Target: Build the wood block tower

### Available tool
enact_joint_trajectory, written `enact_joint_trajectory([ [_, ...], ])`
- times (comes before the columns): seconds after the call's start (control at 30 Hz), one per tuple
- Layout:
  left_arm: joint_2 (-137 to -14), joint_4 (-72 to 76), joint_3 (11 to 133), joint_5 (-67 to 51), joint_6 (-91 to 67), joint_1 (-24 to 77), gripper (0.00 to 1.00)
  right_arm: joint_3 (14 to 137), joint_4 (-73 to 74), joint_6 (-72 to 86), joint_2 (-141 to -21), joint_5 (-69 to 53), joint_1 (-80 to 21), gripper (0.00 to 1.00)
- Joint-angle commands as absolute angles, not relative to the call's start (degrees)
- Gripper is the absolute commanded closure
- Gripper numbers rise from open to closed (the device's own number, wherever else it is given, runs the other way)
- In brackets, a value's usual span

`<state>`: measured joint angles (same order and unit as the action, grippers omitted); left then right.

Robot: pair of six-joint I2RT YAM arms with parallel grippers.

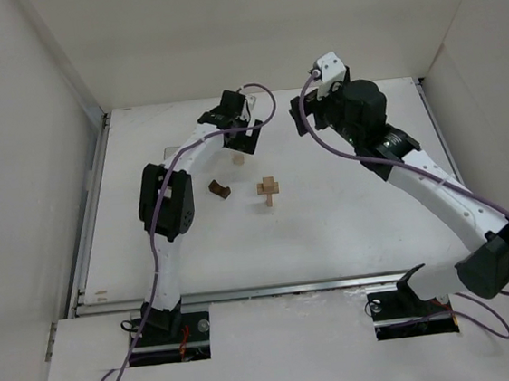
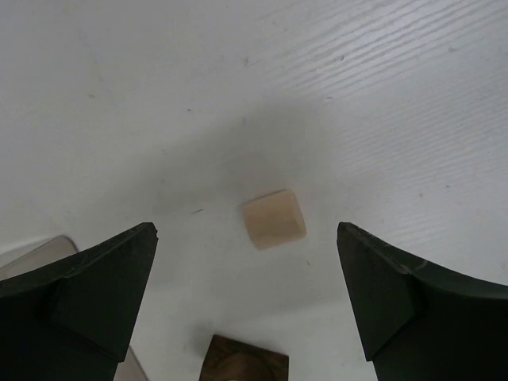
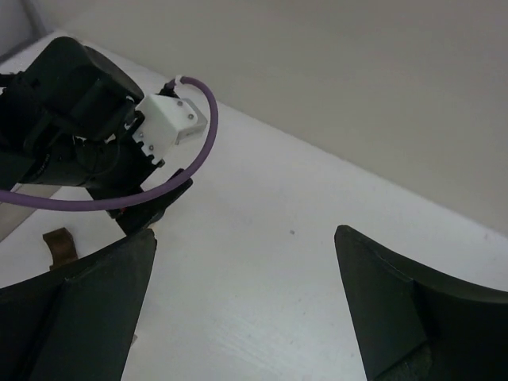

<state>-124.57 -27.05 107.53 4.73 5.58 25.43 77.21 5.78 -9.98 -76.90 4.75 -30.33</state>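
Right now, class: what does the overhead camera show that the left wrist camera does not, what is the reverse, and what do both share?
Only overhead: the whole left arm and right arm, and the tan cross-shaped stack standing on its own. Only left wrist: the left gripper seen close, open, its fingers wide either side of the pale block, not touching it. Both: the pale block below that gripper and, it seems, the dark brown block, cut off at the wrist view's bottom edge.

White table (image 1: 349, 226) w/ metal rail (image 1: 283, 288) at near edge; white walls (image 1: 219, 30).
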Motion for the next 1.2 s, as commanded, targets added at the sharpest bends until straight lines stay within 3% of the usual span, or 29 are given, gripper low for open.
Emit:
enact_joint_trajectory([
  [0.0, -127.7, -32.87, 112.58, 7.29, 2.2, 25.05, 0.05, 79.28, 9.84, -0.36, -79.1, 11.95, -30.32, 0.0],
  [0.17, -129.46, -31.82, 112.59, 8.53, 1.05, 26.8, 0.06, 75.94, 7.3, 1.58, -79.01, 10.2, -30.32, 0.0],
  [0.37, -131.31, -33.05, 112.59, 8.53, -0.88, 26.81, 0.2, 75.85, 6.59, 1.58, -79.01, 9.67, -30.32, 0.01],
  [0.63, -131.84, -34.19, 112.59, 5.81, -0.88, 26.81, 0.5, 76.38, 6.59, 1.05, -79.54, 8.61, -30.32, 0.02],
  [0.7, -132.36, -34.19, 112.59, 5.28, -0.88, 26.81, 0.69, 76.38, 6.59, 1.05, -79.54, 8.61, -30.32, 0.02],
  [0.77, -132.36, -34.71, 112.59, 5.27, -0.88, 26.81, 0.79, 76.38, 6.59, 0.53, -79.54, 8.61, -30.32, 0.02],
  [0.87, -132.98, -34.72, 112.59, 5.27, -0.88, 26.81, 0.84, 75.85, 6.59, 0.53, -79.01, 8.61, -30.32, 0.02],
  [1.07, -132.98, -34.19, 112.59, 5.27, 0.35, 26.81, 0.84, 74.79, 6.59, -0.53, -77.96, 8.61, -30.32, 0.02],
  [1.17, -131.84, -33.58, 112.06, 5.88, 1.58, 26.81, 0.91, 74.27, 6.59, -1.05, -77.44, 8.61, -30.32, 0.02],
])
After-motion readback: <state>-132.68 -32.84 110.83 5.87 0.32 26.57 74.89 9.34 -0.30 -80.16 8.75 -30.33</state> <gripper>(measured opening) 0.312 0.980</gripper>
